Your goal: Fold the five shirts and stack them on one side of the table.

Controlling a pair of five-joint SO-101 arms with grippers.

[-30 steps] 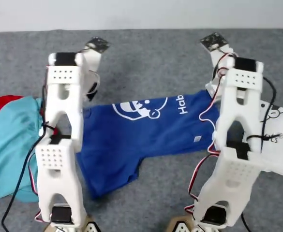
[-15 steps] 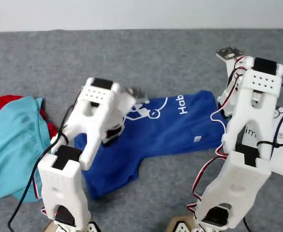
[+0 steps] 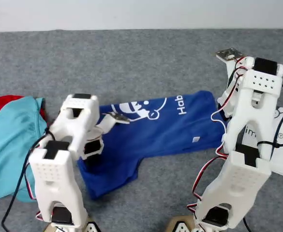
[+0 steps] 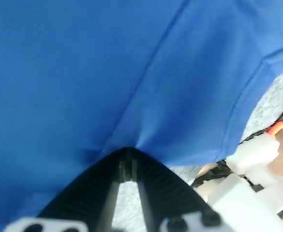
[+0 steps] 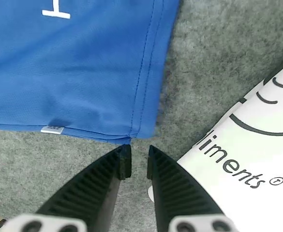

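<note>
My left arm has swung down and back from the far side of the table (image 3: 146, 63) in the last second. It now sits low at the lower left of the high view, on the near sleeve end of the blue shirt (image 3: 165, 128). In its wrist view my left gripper (image 4: 126, 164) has its tips closed together where the blue cloth puckers, so I judge it has a pinch of that shirt. My right arm has shifted slightly towards the right edge. My right gripper (image 5: 134, 158) hangs a little parted, with nothing between the fingers, just off the shirt's hem corner. The shirt itself lies folded in half lengthwise mid-frame, so I judge the fold is under way.

In the high view my own arm hides the left pinch. The white shirt (image 5: 243, 159) is cut off at the right edge. The red shirt (image 3: 1, 104) lies mostly under the teal shirt (image 3: 10, 145) at the left, and I cannot tell what else lies beneath.
</note>
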